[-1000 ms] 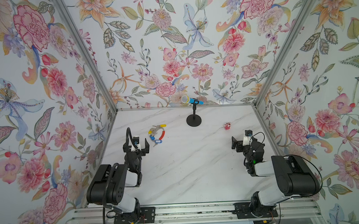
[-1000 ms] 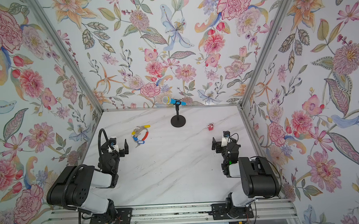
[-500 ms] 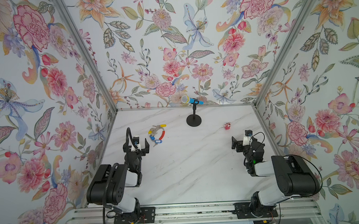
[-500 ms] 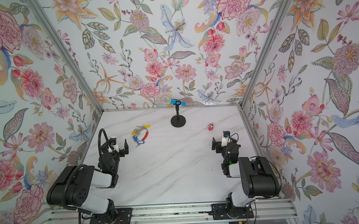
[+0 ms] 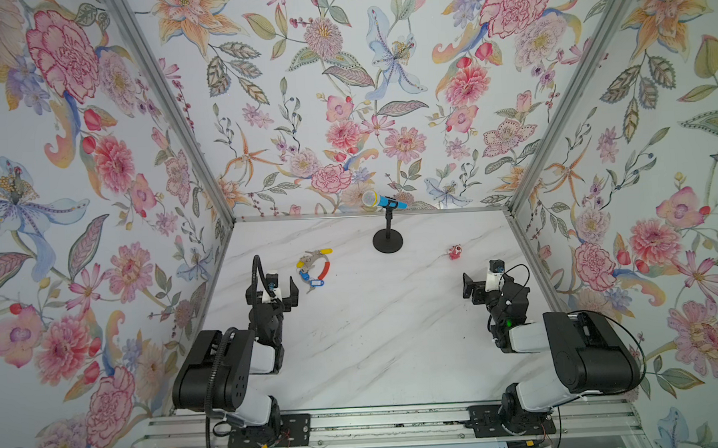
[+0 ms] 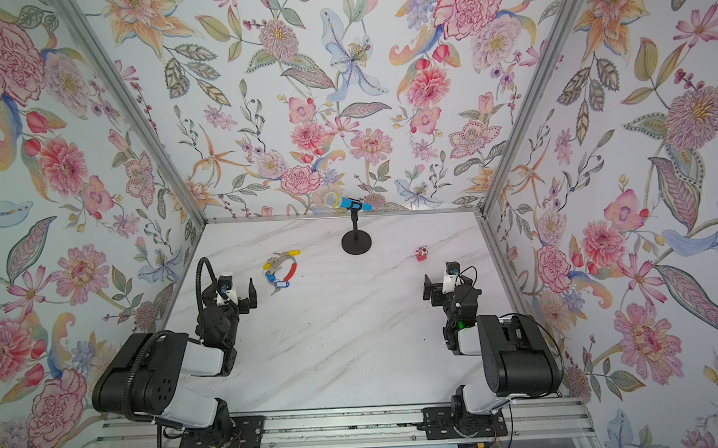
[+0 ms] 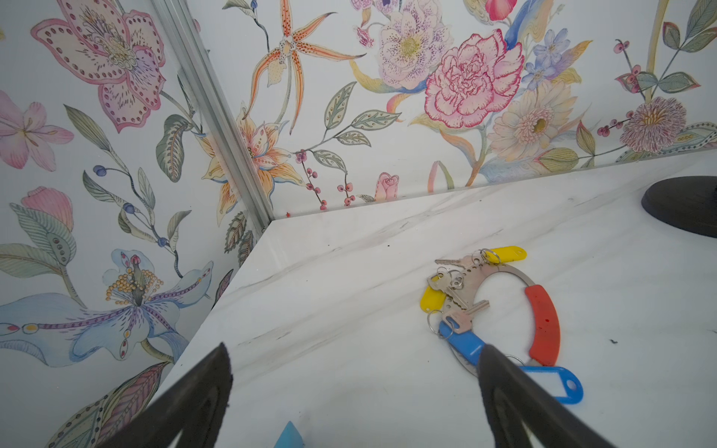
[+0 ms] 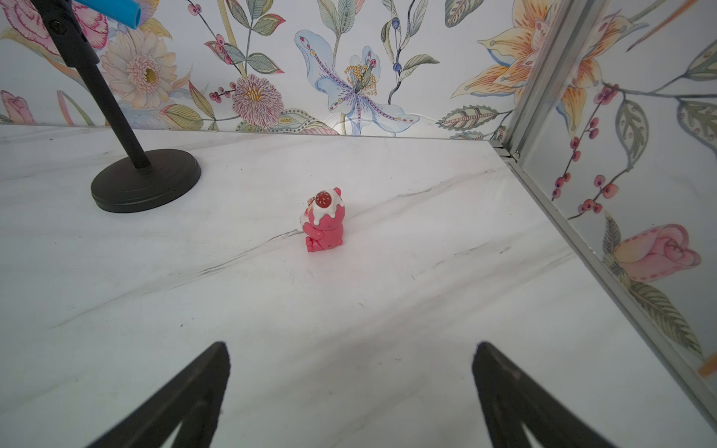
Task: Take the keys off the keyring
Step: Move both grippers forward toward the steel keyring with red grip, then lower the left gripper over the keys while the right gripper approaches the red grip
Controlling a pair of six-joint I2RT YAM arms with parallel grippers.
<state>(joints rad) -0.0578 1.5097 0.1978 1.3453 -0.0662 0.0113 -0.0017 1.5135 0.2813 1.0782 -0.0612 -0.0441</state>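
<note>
Keyring (image 7: 545, 326) lies flat on the table (image 5: 374, 336) at its left rear, keys (image 7: 459, 294) apparently all threaded on, left gripper (image 7: 355, 349) just beside it, right gripper (image 8: 349, 345) well apart, both agape and empty: nothing removed yet.

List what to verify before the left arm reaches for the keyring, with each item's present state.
1. The left tool is open, with nothing between its jaws: ok.
2. The right tool is open and empty: ok.
3. The keyring lies flat on the table, touched by neither tool: ok.
4. The keys and their tags lie together at the keyring, none scattered across the table: ok.
5. The microphone stand base and the toy figure stand apart from the keyring: ok.
6. The place where the hoop opens to let keys off: cannot tell.
</note>
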